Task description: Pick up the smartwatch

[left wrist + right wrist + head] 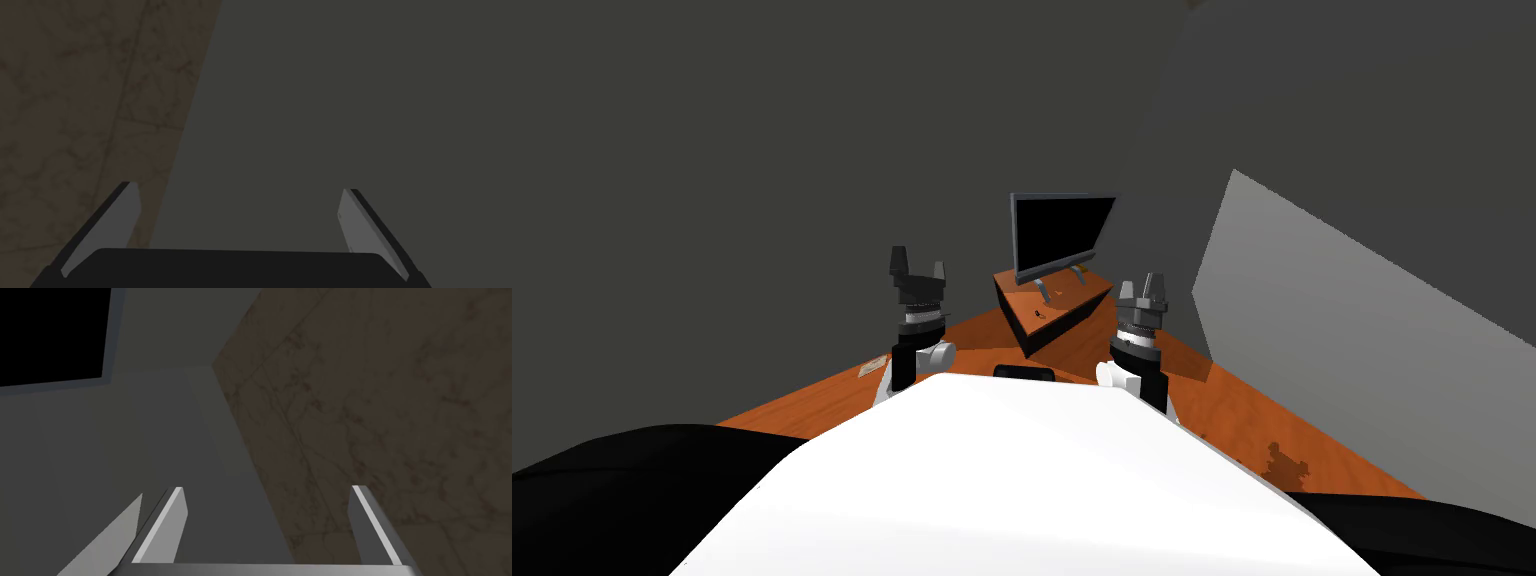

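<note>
In the head view, just left of centre, our left gripper (918, 265) is a dark grey forked block with two squared-off prongs. Under it sits a ribbed collar (920, 312) banded in black and pale grey, then a black link (904, 365) capped by a rounded white joint (940, 353). Our right gripper (1141, 287), right of centre, has the same make: dark fork, banded collar, black link, white cap. Seen from the wrists, the left gripper (239, 187) has thin, light grey blade fingers (120, 220) edged in black, on a flat black body (240, 267). The right gripper (268, 488) has grey fingers (167, 528) with a bright pale edge.
</note>
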Available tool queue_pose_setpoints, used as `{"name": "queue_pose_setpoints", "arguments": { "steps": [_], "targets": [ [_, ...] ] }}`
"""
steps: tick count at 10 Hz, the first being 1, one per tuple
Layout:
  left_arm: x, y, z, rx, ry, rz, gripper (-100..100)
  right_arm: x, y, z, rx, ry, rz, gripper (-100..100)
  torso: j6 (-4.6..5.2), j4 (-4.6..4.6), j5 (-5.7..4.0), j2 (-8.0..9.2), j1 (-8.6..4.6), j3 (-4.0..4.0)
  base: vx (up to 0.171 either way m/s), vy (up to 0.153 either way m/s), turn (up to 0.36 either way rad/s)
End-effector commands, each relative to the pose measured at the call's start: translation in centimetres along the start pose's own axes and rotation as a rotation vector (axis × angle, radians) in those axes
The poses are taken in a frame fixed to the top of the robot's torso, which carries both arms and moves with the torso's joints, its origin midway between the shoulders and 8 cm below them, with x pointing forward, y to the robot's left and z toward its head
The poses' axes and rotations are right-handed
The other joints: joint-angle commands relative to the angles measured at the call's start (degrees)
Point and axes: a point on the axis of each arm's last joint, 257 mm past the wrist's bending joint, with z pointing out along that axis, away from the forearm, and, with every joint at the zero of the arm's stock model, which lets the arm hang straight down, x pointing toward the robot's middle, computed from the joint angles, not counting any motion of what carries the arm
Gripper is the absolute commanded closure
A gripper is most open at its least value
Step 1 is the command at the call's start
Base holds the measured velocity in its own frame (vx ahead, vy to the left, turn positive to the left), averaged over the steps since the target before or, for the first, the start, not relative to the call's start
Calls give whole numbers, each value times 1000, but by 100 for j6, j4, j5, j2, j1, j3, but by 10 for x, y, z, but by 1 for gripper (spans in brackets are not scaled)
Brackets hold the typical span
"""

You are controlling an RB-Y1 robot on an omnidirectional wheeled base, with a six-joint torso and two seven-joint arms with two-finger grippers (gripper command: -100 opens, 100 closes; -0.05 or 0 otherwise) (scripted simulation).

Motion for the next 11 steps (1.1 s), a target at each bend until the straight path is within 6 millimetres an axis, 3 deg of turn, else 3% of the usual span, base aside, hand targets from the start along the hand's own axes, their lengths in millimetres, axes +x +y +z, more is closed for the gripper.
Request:
{"name": "queue_pose_setpoints", "arguments": {
  "steps": [1,6,9,11],
  "targets": [
    [0,0,0,0,0,0,0,-1,-12,-2,30,19,39,-100,0,0,0,0,0,0,-16,42,81],
    [0,0,0,0,0,0,0,-17,-68,-18,181,4,230,-100,-1,5,9,23,38,13,-52,103,107],
    [0,0,0,0,0,0,0,-24,-84,-24,225,-26,309,-100,-1,3,6,13,28,8,-24,68,58],
    [0,0,0,0,0,0,0,-36,-118,-38,316,-66,406,-100,-1,2,5,8,22,5,-27,90,132]
  ]
}}
